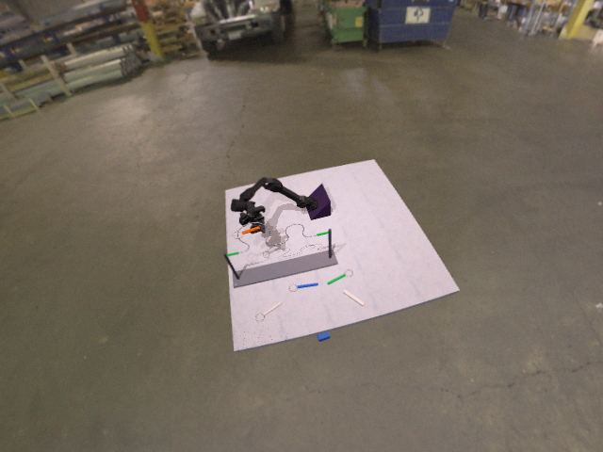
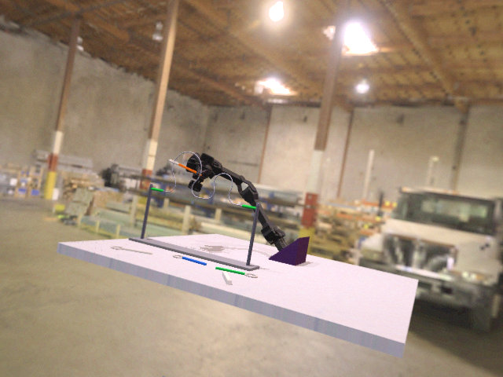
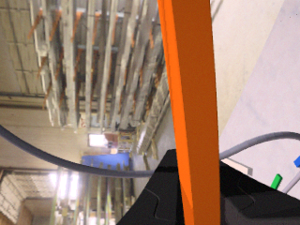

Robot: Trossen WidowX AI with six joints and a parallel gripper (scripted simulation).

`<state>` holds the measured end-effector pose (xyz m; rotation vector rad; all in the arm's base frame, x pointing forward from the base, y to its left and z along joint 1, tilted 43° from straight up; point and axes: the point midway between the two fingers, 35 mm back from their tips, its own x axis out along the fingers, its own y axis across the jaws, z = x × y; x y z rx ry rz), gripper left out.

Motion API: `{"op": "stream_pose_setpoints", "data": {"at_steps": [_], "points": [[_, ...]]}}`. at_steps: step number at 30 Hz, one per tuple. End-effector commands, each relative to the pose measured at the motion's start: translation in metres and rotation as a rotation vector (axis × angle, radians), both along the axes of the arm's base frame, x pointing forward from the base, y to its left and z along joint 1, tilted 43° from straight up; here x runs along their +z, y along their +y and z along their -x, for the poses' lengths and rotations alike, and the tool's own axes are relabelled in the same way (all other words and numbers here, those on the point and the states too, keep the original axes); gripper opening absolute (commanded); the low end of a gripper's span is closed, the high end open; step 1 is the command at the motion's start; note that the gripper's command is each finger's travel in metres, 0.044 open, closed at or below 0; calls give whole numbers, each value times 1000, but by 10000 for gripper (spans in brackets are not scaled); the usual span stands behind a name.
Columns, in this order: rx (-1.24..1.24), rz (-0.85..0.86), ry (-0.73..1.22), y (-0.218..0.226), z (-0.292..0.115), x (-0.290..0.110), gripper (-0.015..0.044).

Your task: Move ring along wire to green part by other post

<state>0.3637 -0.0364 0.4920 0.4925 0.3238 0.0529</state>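
Note:
My gripper (image 1: 256,225) (image 2: 197,172) is shut on the orange handle (image 1: 251,230) (image 2: 186,166) (image 3: 187,88) of the ring. It holds it high above the grey base bar (image 1: 287,270) (image 2: 190,252), over the looping thin grey wire (image 1: 292,228) (image 2: 219,178) (image 3: 56,159). The handle points toward the left post (image 1: 232,266) (image 2: 145,213). The ring itself shows small and thin at the handle's far end. Green wire ends show by the left post (image 1: 233,253) (image 2: 157,189) and by the right post (image 1: 322,234) (image 2: 248,206). The right post (image 1: 330,243) (image 2: 252,235) stands near the arm's base.
A purple wedge (image 1: 319,201) (image 2: 293,251) sits at the arm's base. Spare ring tools lie on the white board (image 1: 389,234) (image 2: 345,296) in front of the base bar: blue (image 1: 306,285) (image 2: 193,261), green (image 1: 336,279) (image 2: 229,270), and white ones (image 1: 352,297) (image 1: 268,310).

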Motion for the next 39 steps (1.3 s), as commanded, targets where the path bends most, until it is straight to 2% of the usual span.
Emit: {"op": "stream_pose_setpoints", "data": {"at_steps": [1,39], "points": [[-6,59,0,-2,0,-1,-150],[-58,543,-3,-22,-1,-6,-150]]}}
